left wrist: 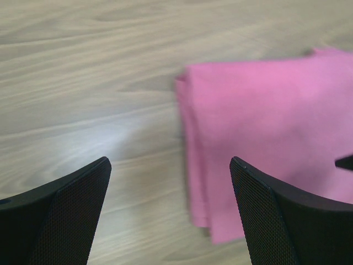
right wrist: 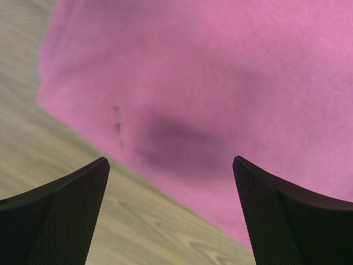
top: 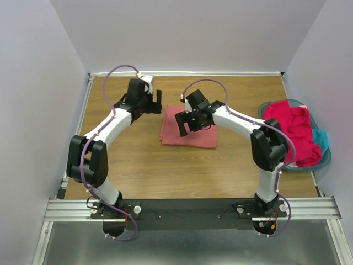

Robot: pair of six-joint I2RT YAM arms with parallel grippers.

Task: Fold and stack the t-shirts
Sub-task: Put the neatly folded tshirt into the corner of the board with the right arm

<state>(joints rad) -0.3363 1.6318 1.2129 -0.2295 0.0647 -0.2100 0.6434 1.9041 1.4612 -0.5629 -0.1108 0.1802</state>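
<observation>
Lying flat near the middle of the wooden table [top: 138, 165] was a pink t-shirt [top: 190, 137], folded into a neat block. The left hand [top: 156, 104] hung over the table just beside the far left corner of that shirt. Its two black fingers [left wrist: 66, 215] were spread wide apart and held nothing. Between them, in the left wrist view, there was bare wood on one side. On the other side was the edge of the pink t-shirt, where the folded layers showed one on top of another.

The right hand [top: 188, 126] hung right over the pink t-shirt, close to its near side. Its fingers [right wrist: 287, 215] were spread wide too, and nothing was pinched between them. Under it the pink cloth filled most of the right wrist view, with a dark shadow [right wrist: 176, 138] on it and a strip of table in one corner.

Well apart from the folded shirt, at the right edge of the table, sat a round teal basket [top: 326, 159]. A red t-shirt [top: 292, 130] was heaped in it, all bunched up, and it spilled over the rim. A teal t-shirt [top: 321, 138] peeked out beside the red one, on the right side of the basket.
</observation>
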